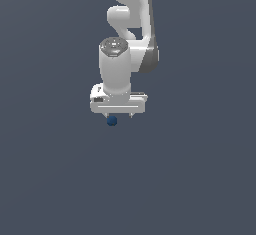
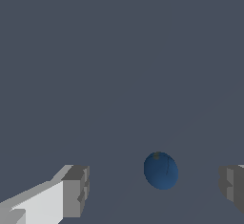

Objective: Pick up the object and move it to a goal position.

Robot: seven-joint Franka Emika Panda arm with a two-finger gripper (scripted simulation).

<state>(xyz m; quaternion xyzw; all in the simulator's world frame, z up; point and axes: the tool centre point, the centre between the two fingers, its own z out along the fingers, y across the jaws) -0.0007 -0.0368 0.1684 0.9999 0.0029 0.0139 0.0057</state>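
The small dark blue ball (image 1: 112,121) lies on the grey floor just below the white gripper (image 1: 119,115), toward the exterior view's left under it. In the wrist view the ball (image 2: 161,170) sits between the two grey fingertips (image 2: 76,191), nearer the other fingertip (image 2: 231,187), touching neither. The gripper (image 2: 153,189) is open wide and holds nothing. The white arm (image 1: 127,39) rises above it to the top edge of the exterior view.
A flat, plain grey floor (image 1: 200,179) fills both views around the arm. No other objects, containers or edges show.
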